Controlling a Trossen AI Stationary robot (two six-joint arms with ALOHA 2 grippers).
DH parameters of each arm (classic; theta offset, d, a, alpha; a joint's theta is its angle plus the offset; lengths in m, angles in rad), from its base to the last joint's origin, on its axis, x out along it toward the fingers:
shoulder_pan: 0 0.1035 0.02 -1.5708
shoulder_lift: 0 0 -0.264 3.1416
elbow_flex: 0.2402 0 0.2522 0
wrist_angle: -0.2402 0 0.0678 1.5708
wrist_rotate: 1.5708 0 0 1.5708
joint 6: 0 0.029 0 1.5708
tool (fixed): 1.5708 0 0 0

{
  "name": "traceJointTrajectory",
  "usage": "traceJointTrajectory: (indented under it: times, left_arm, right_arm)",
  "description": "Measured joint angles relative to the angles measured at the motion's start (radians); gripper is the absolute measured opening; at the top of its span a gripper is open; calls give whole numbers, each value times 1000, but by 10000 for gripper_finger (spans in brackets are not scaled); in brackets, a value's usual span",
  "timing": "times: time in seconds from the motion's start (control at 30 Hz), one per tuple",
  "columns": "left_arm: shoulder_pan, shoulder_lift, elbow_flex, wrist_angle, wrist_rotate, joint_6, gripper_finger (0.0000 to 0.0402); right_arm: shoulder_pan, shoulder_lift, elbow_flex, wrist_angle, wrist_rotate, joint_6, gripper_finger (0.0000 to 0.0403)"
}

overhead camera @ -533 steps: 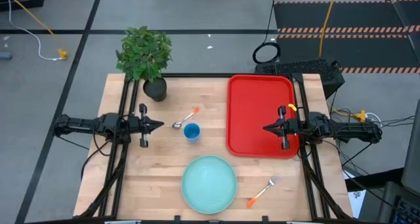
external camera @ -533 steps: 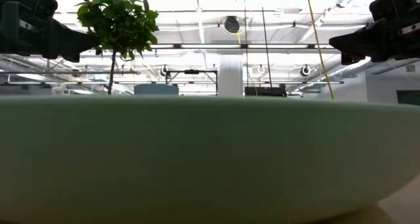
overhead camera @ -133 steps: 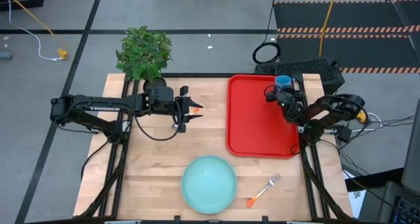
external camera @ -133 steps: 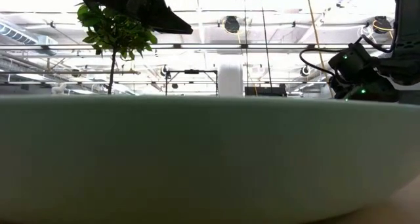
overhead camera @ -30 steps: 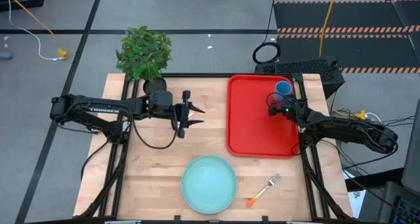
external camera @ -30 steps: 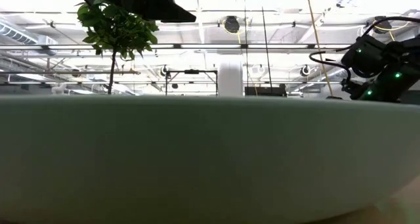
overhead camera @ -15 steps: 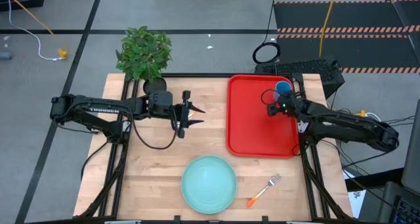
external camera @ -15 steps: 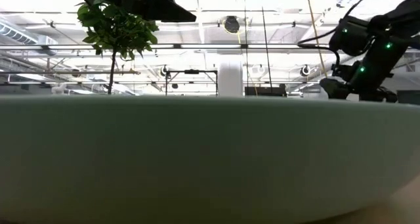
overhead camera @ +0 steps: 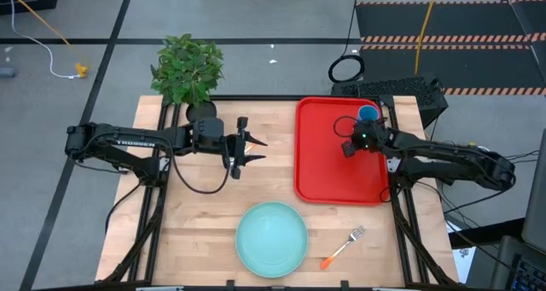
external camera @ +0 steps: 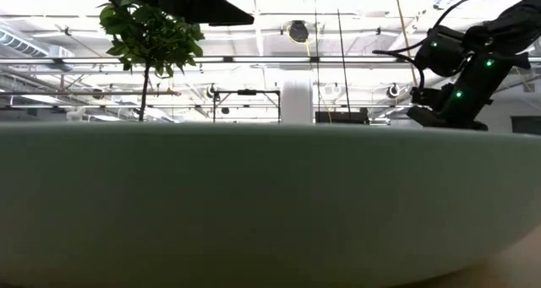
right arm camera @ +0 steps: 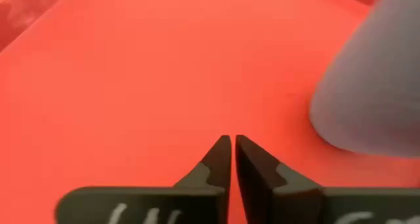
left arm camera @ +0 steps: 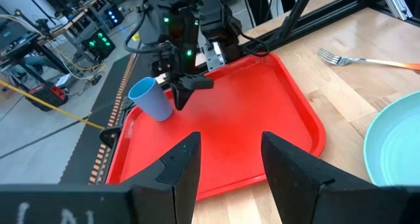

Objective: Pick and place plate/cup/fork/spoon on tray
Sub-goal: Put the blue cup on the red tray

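The blue cup (overhead camera: 368,113) stands upright in the far right corner of the red tray (overhead camera: 328,167). My right gripper (overhead camera: 345,148) hangs over the tray just left of the cup (left arm camera: 151,99), fingers shut and pointing down (right arm camera: 231,142), holding nothing. My left gripper (overhead camera: 249,150) hovers open (left arm camera: 230,142) high over the table's middle. The spoon's orange handle end (overhead camera: 254,142) shows at its fingertips; the rest is hidden under it. The turquoise plate (overhead camera: 271,237) and the fork (overhead camera: 343,247) lie near the front edge.
A potted plant (overhead camera: 189,73) stands at the far left corner. In the low view the plate's wall (external camera: 270,203) fills the lower part and hides the tabletop. Most of the tray's floor (left arm camera: 249,112) is bare red.
My right gripper has drawn away from the cup toward the table's left over the tray. The cup stays upright where it stood in the tray's far right corner.
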Motion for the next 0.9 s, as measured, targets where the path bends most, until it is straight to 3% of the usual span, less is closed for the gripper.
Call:
traceJointTrajectory:
  times: [0.2, 0.37, 0.9]
  left_arm:
    - [0, 0, 0, -1, 0, -3, 163]
    - [0, 0, 0, -1, 0, -3, 163]
    - [0, 0, 0, -6, 1, -2, 163]
  right_arm:
    - [1, 19, 89, -150, 28, -42, 6]
    - [8, 61, 123, -213, 111, -118, 2]
    - [-24, 341, 112, -41, 347, -180, 0]
